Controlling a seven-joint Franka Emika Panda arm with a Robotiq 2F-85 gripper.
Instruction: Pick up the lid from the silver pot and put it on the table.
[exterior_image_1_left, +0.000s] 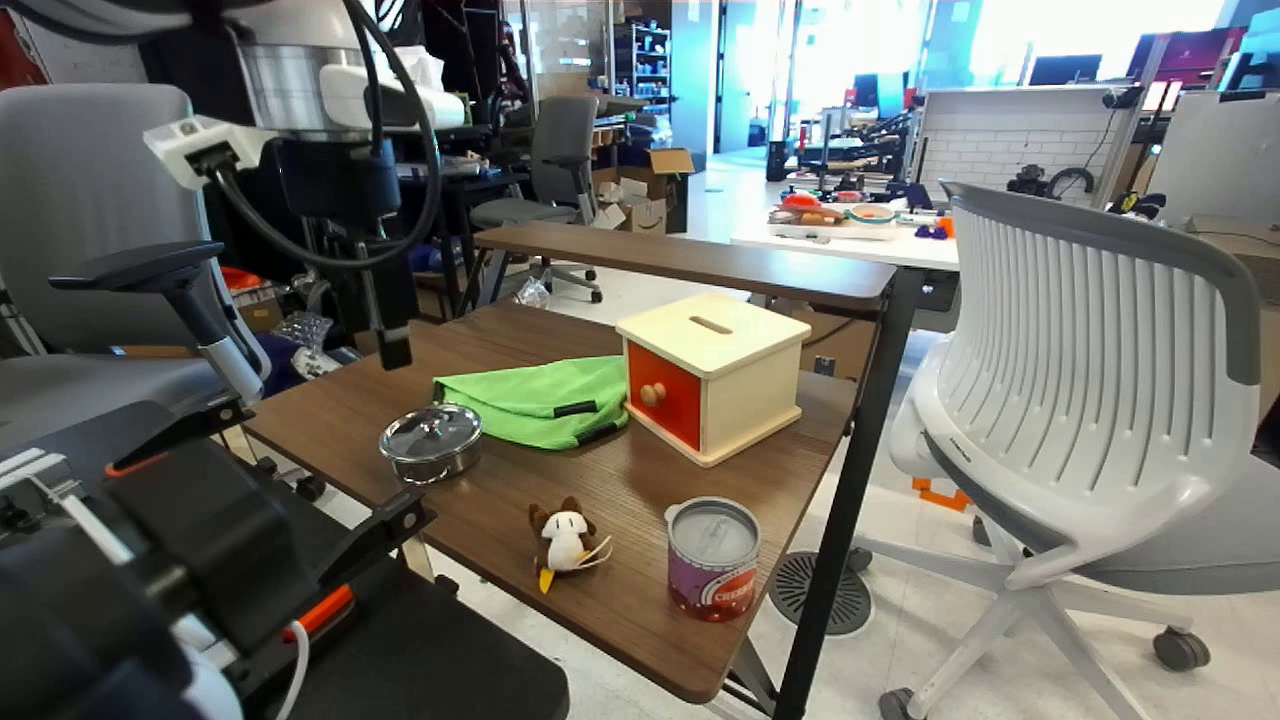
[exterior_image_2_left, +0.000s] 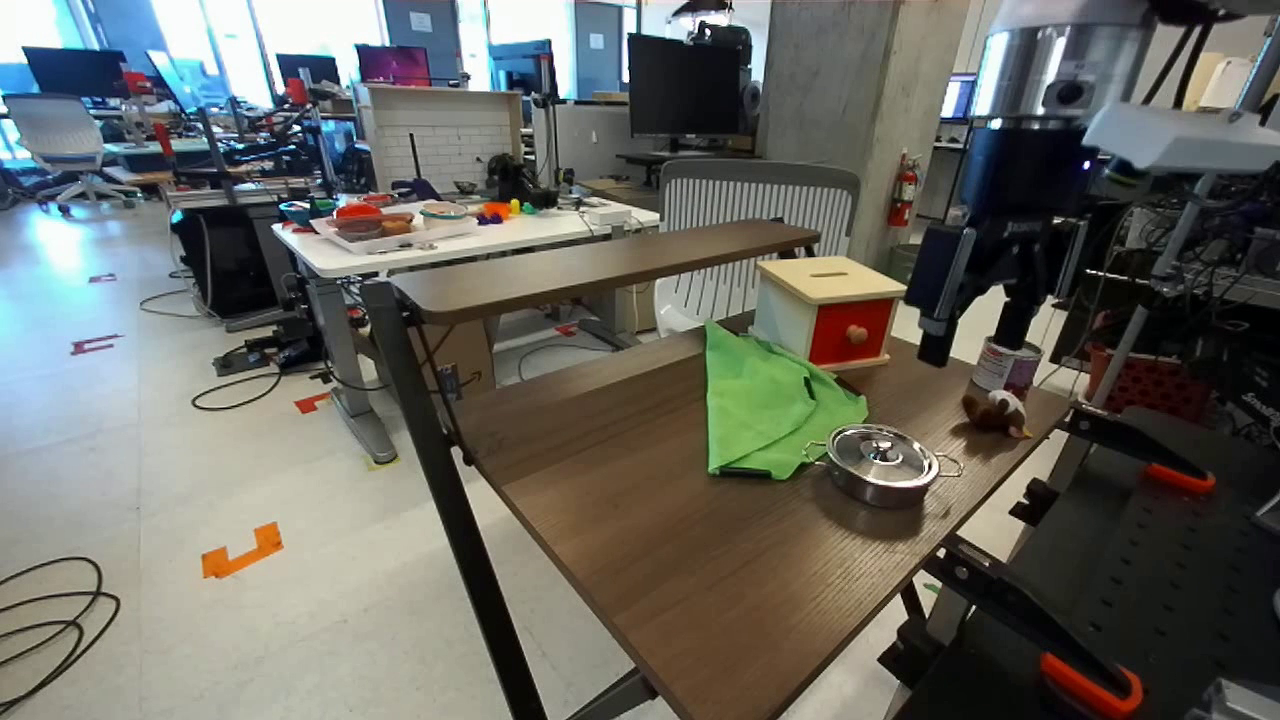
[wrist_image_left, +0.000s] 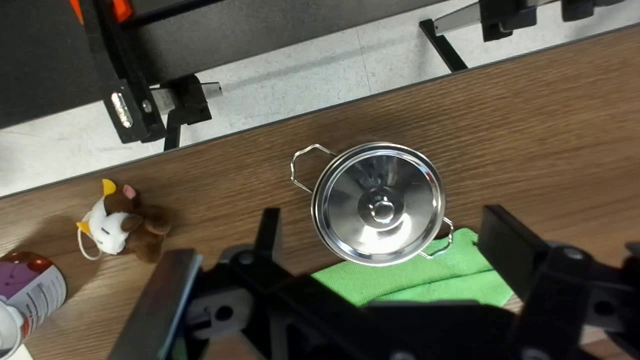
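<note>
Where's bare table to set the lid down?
Widest: the table between silver pot, green cloth and the near end, in an exterior view. Smaller: between plush toy, tin can and wooden box. Crowded: pot beside cloth, cloth beside box.

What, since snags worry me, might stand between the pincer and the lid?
Nothing visible: the lid sits uncovered, lower than the open pincer. The green cloth lies beside the pot, not over the lid.

Glossy metal lid (wrist_image_left: 376, 197) and pot (exterior_image_1_left: 437, 470), grained wood table (exterior_image_2_left: 620, 560).
2 bare wire handles (wrist_image_left: 292, 171) shine; the cloth (exterior_image_2_left: 765, 410) looks matt and soft, the box (exterior_image_1_left: 755, 410) smooth pale wood, the toy (wrist_image_left: 127, 222) plush, the can (exterior_image_1_left: 705, 575) smooth-labelled.
</note>
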